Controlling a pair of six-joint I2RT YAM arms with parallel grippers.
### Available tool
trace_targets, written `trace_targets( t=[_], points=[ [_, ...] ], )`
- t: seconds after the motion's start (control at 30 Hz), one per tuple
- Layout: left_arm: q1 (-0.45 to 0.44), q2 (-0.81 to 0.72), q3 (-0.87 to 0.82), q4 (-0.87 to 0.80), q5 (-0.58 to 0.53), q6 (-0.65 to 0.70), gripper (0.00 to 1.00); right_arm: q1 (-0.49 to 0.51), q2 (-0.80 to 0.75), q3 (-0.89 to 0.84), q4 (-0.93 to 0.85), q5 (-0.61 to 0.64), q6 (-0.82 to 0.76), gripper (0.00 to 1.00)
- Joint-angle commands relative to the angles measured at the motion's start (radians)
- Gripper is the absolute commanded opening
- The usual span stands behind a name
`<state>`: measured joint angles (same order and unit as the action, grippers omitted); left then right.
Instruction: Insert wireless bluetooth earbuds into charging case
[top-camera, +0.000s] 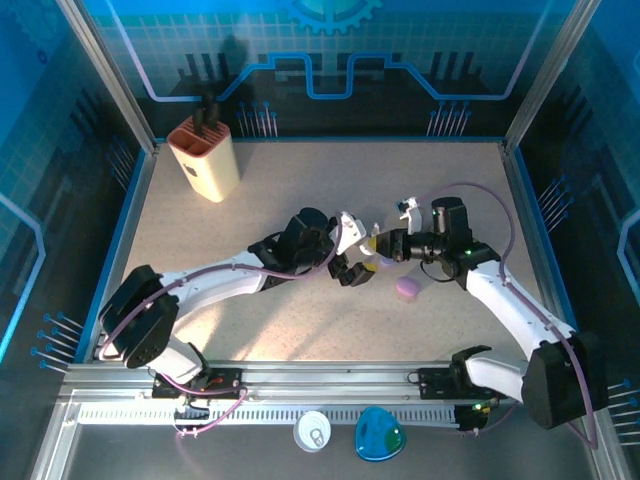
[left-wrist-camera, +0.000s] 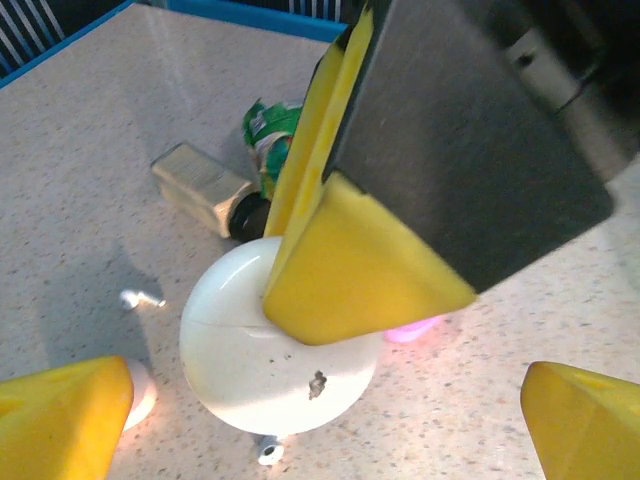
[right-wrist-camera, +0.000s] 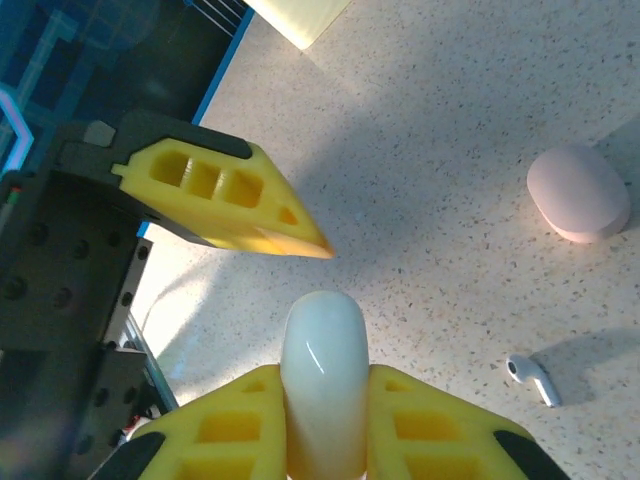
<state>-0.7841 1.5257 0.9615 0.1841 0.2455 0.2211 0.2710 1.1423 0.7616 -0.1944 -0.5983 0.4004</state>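
Pinching the white case (right-wrist-camera: 323, 340) in the right gripper (right-wrist-camera: 325, 410), likely steadying it for loading; spreading the left gripper (left-wrist-camera: 325, 415) wide, gripping nothing; leaving a white earbud (right-wrist-camera: 530, 378) loose on the table (right-wrist-camera: 450, 120) nearby.

- Left wrist view: noted white case (left-wrist-camera: 250, 370) covered at its 1 o'clock by a finger (left-wrist-camera: 350, 260) of the right gripper (right-wrist-camera: 325, 385).
- Could not identify pink glow (left-wrist-camera: 415, 330) at case's 3 o'clock; mostly hidden.
- Found fingertips (left-wrist-camera: 60, 415) of left gripper (left-wrist-camera: 325, 405) cropped at 5 and 7 o'clock.
- Right wrist view: saw case's lower end cut by 6 o'clock edge.
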Motion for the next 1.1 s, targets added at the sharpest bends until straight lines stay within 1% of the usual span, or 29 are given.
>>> trace_targets(
  t=[0.0, 0.03, 0.1, 0.2, 0.27, 0.37, 0.5, 0.6, 0.63, 0.73, 0.8, 0.93, 1.07],
  points=[
    [0.045, -0.049, -0.014, -0.038, 0.163, -0.064, 0.99, -0.014, -0.038, 0.069, -0.103, 0.013, -0.206, 0.12],
    [0.062, -0.058, -0.019, -0.038, 0.209, -0.069, 0.99, -0.015, -0.044, 0.084, -0.134, 0.004, -0.252, 0.08],
    [0.089, -0.071, -0.030, -0.037, 0.313, -0.066, 0.99, -0.015, -0.052, 0.112, -0.197, -0.018, -0.331, 0.08],
    [0.114, -0.095, -0.044, -0.026, 0.378, -0.107, 0.99, -0.011, -0.071, 0.180, -0.303, -0.080, -0.440, 0.08],
    [0.118, -0.113, -0.050, -0.038, 0.399, -0.108, 0.99, -0.009, -0.080, 0.205, -0.347, -0.109, -0.482, 0.08],
    [0.127, -0.142, -0.053, -0.063, 0.453, -0.096, 0.99, 0.012, -0.080, 0.251, -0.422, -0.122, -0.535, 0.08],
    [0.129, -0.161, -0.038, -0.127, 0.572, -0.047, 0.94, 0.067, -0.070, 0.313, -0.525, -0.123, -0.618, 0.08],
    [0.130, -0.165, -0.020, -0.174, 0.623, -0.042, 0.91, 0.117, -0.054, 0.358, -0.593, -0.132, -0.673, 0.09],
    [0.129, -0.168, -0.017, -0.182, 0.638, -0.040, 0.87, 0.132, -0.048, 0.370, -0.606, -0.137, -0.683, 0.10],
    [0.129, -0.176, -0.010, -0.202, 0.670, -0.041, 0.83, 0.161, -0.042, 0.391, -0.616, -0.157, -0.694, 0.10],
    [0.129, -0.185, -0.012, -0.206, 0.681, -0.043, 0.81, 0.175, -0.039, 0.396, -0.618, -0.160, -0.699, 0.09],
    [0.130, -0.195, -0.014, -0.191, 0.679, -0.052, 0.72, 0.192, -0.027, 0.409, -0.646, -0.153, -0.717, 0.09],
    [0.130, -0.192, -0.014, -0.154, 0.679, -0.094, 0.64, 0.208, -0.023, 0.407, -0.655, -0.146, -0.727, 0.09]
  ],
)
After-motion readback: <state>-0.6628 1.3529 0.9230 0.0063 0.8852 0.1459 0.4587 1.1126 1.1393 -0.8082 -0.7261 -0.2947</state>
